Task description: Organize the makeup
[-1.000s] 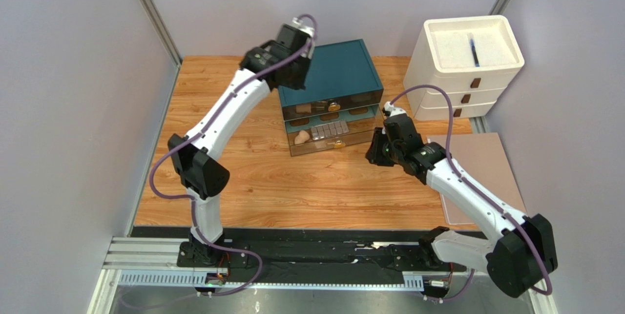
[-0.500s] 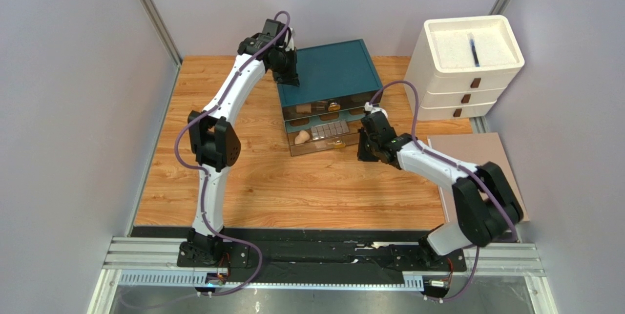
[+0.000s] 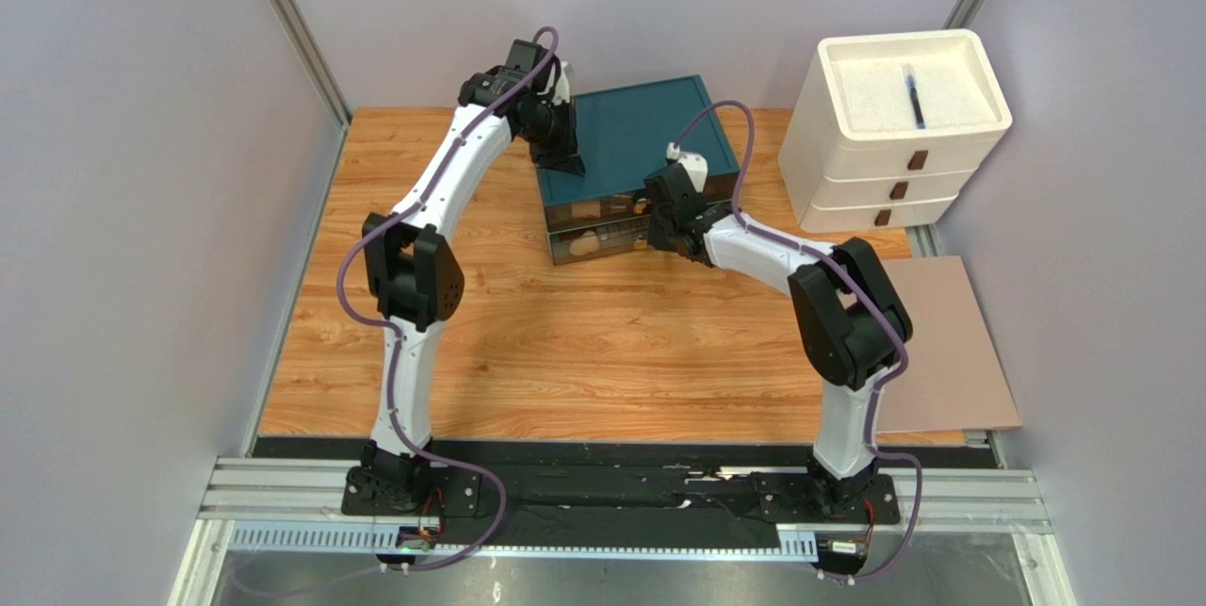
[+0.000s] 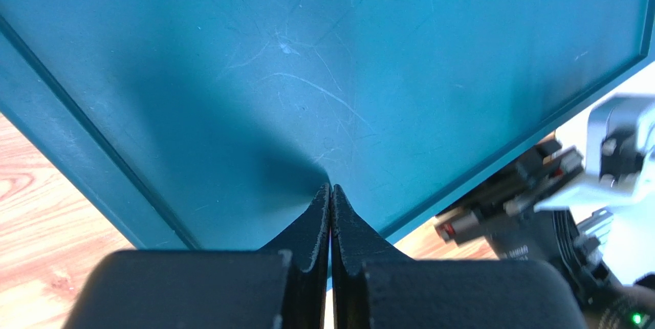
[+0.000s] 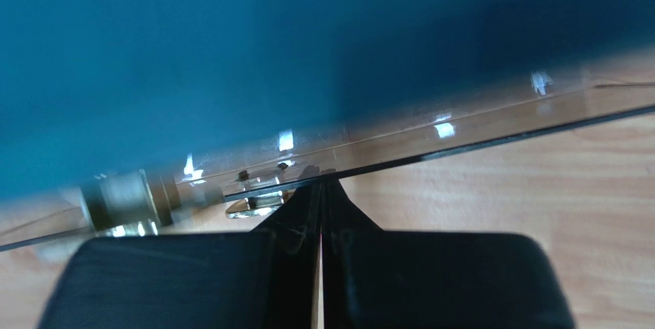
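Note:
The teal drawer box (image 3: pixel 644 140) stands at the back of the table with its lower clear drawer still slightly out. The makeup shows only dimly through the clear fronts, a beige sponge (image 3: pixel 578 251) among it. In the right wrist view a blurred metal handle sits on the upper drawer's front. My left gripper (image 3: pixel 564 161) is shut, its tips (image 4: pixel 330 188) resting on the box's teal lid (image 4: pixel 323 60) near the left edge. My right gripper (image 3: pixel 663 217) is shut with nothing in it, its tips (image 5: pixel 320 185) against the clear drawer front (image 5: pixel 461 125) beside a small metal handle (image 5: pixel 250 208).
A white three-drawer unit (image 3: pixel 906 118) stands at the back right with a dark slim item in its top tray. A flat brown board (image 3: pixel 942 345) lies on the right side of the wooden table (image 3: pixel 566 352). Grey walls close in left and right.
The lower clear drawer that stood pulled out is now nearly in. My right gripper shut and moved forward against the box front. My left gripper came down onto the lid and stayed.

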Controlling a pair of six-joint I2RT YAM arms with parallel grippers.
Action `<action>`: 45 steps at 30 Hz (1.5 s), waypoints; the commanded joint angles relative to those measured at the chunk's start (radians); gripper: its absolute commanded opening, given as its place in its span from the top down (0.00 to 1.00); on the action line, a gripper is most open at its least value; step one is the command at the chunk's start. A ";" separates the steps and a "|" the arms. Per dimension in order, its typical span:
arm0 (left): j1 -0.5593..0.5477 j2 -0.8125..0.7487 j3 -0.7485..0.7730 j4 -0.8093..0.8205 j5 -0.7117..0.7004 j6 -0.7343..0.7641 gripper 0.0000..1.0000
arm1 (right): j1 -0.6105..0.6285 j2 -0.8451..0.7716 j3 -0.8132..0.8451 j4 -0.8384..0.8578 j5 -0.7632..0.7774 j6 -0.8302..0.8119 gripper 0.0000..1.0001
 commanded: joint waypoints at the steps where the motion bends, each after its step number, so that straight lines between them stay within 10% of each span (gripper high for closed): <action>1: -0.001 0.002 -0.015 -0.061 0.015 0.023 1.00 | 0.001 0.048 0.089 0.095 0.075 0.078 1.00; 19: -0.001 -0.066 -0.071 -0.061 0.014 0.052 1.00 | -0.041 -0.041 -0.100 0.355 -0.075 0.508 1.00; 30: 0.001 -0.220 0.004 -0.029 0.037 0.057 1.00 | -0.039 -0.387 -0.263 0.203 -0.047 0.417 1.00; 34: 0.001 -0.355 -0.108 0.020 0.086 0.051 0.65 | -0.041 -0.547 -0.313 0.105 -0.024 0.359 1.00; 37: 0.001 -0.493 -0.269 0.077 0.104 0.055 0.40 | -0.039 -0.660 -0.342 0.030 -0.034 0.311 0.86; 44: 0.001 -0.786 -0.625 0.160 0.112 0.081 0.25 | -0.029 -0.915 -0.394 -0.203 0.035 0.259 0.00; 45: 0.001 -0.810 -0.657 0.160 0.107 0.078 0.08 | -0.029 -0.946 -0.411 -0.219 0.054 0.256 0.00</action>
